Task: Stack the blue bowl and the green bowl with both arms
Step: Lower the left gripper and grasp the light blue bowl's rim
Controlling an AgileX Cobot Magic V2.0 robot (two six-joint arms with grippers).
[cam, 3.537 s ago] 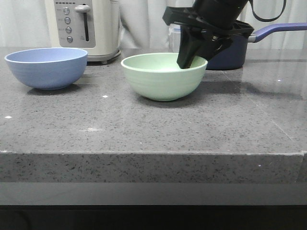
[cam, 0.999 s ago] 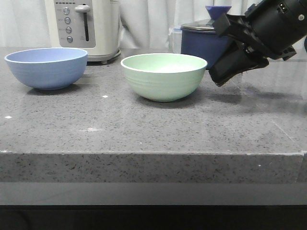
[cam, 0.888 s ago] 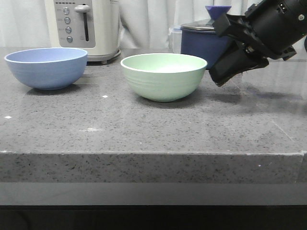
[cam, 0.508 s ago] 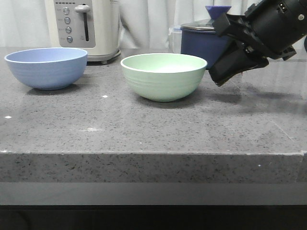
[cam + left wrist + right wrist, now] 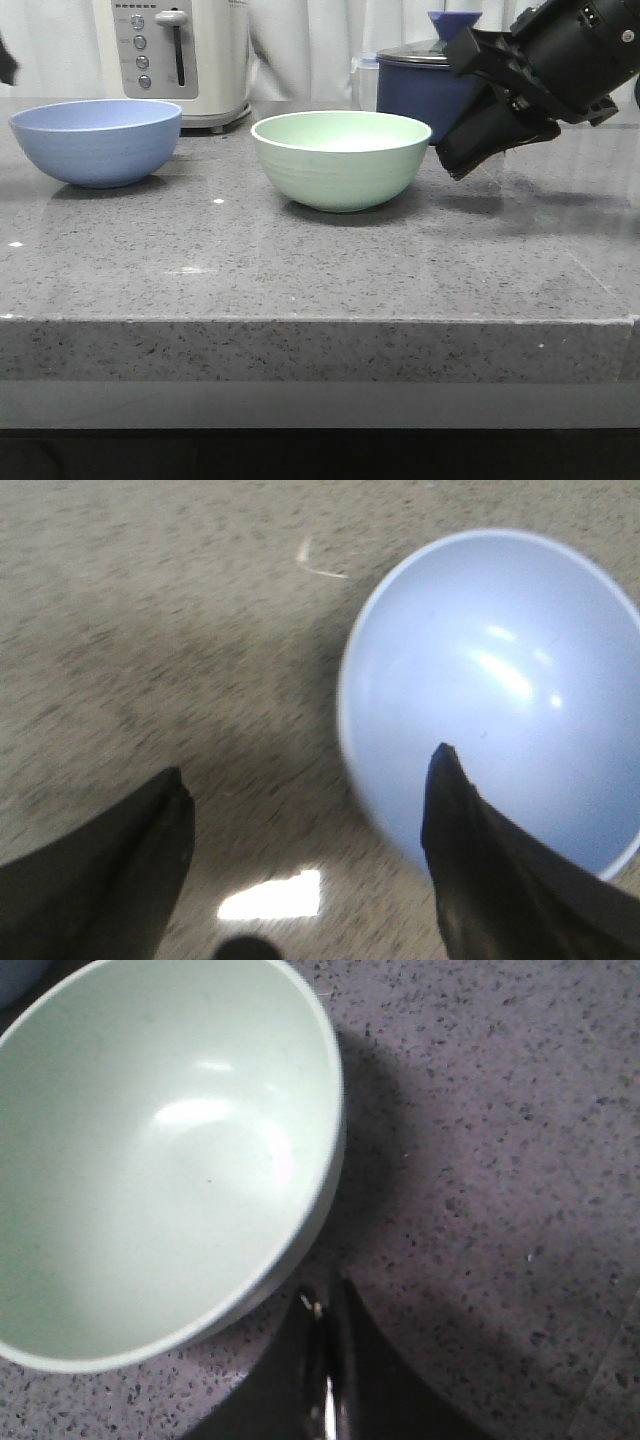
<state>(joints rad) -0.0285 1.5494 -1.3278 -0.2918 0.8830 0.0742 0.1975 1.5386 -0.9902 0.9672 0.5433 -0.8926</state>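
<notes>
A: How far along is the stacking?

B: I'd say barely begun. The round matte periwinkle-blue bowl (image 5: 97,141) is sitting at the counter's left and the round matte mint-green bowl (image 5: 341,158) is sitting mid-counter, well apart, neither lifted.

A: And the arms?

B: The black left gripper (image 5: 305,865) is hovering over the blue bowl's rim, jaws spread wide and gripping nothing. The black right gripper (image 5: 458,160) is hanging just beside the green bowl, fingers pressed together and empty.

A: What's remaining?

B: Gripping one bowl and nesting it inside the other.

A: Any writing?

B: The white toaster's (image 5: 178,57) panel is showing small print, too tiny for reading. The navy lidded saucepan (image 5: 425,85) is showing none.
</notes>
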